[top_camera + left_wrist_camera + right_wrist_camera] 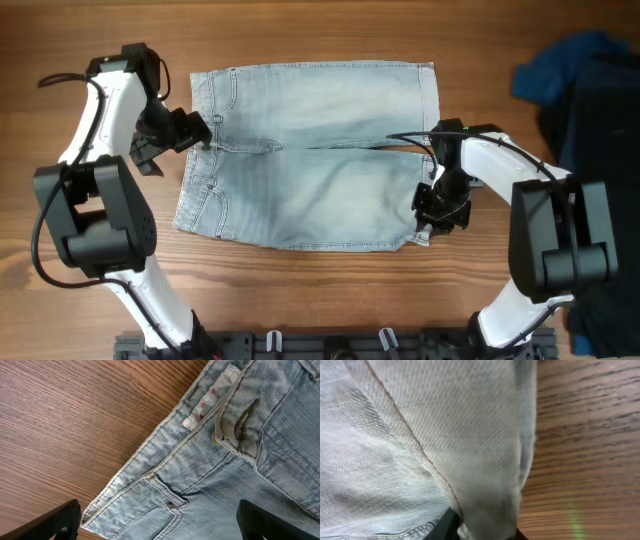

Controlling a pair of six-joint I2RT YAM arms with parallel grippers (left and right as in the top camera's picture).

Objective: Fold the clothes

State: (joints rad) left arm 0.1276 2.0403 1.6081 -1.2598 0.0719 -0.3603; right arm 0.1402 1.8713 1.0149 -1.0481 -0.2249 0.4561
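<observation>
The light blue denim shorts (310,150) lie spread flat on the wooden table, waistband to the left and leg hems to the right. My left gripper (195,130) is at the waistband's middle. In the left wrist view it (160,525) is open, its fingers wide apart over the waistband and front pocket (165,505), holding nothing. My right gripper (432,205) is at the hem of the near leg. In the right wrist view it (485,530) is shut on the shorts' hem fabric (470,435), which bunches up between the fingers.
A pile of dark blue garments (590,90) lies at the table's right edge, close behind the right arm. Bare wood (320,30) surrounds the shorts. A white label (210,400) shows inside the waistband.
</observation>
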